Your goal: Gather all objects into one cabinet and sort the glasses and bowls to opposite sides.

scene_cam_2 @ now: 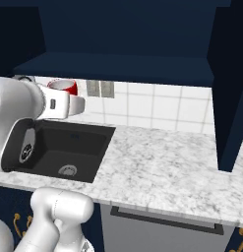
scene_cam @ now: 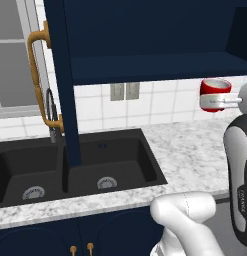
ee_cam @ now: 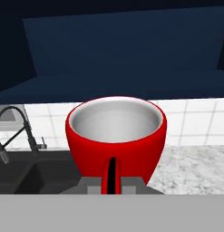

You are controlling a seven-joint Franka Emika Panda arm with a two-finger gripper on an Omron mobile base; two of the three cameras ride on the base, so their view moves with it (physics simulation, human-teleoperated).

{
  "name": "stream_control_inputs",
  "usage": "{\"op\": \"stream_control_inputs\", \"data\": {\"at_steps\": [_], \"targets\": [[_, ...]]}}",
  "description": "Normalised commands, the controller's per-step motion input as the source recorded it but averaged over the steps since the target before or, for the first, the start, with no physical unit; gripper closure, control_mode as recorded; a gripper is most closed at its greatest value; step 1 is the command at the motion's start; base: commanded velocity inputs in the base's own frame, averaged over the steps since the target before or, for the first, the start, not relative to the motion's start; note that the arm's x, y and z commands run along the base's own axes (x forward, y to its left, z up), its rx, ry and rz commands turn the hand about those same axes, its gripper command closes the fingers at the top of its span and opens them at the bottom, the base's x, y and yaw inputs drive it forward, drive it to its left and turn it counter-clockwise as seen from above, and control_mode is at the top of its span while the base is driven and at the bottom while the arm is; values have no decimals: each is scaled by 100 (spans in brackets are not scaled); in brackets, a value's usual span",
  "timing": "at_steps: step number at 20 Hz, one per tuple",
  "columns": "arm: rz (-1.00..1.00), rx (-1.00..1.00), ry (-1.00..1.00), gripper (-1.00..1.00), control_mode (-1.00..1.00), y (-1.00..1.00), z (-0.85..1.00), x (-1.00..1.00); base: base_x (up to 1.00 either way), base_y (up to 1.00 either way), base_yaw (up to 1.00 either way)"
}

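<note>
Now | fingers (ee_cam: 112, 179) clamped on red cup (ee_cam: 116, 136) | no legible writing

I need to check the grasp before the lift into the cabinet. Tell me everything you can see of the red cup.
The red cup is small, glossy red outside and pale grey inside, with a thin white rim. It has a handle, tapers slightly toward the base and looks empty. It is upright in the air, above the counter right of the sink and just below the open cabinet's shelf. The gripper is shut on its handle.
</note>
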Motion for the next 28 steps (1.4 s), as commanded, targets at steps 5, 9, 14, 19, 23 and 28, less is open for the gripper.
{"op": "stream_control_inputs", "data": {"at_steps": [5,9,14,19,23,28], "targets": [[-5,0,4,100,-100,30,-12,-42,0,0,0],[-4,1,6,100,-100,-5,0,0,0,0,0],[0,0,1,100,100,-3,-2,-15,-20,-5,0],[0,0,0,100,100,0,0,0,-100,-31,-2],[0,0,0,100,100,0,0,0,-100,-31,-22],[0,0,0,100,100,0,0,0,-75,-3,-83]]}}
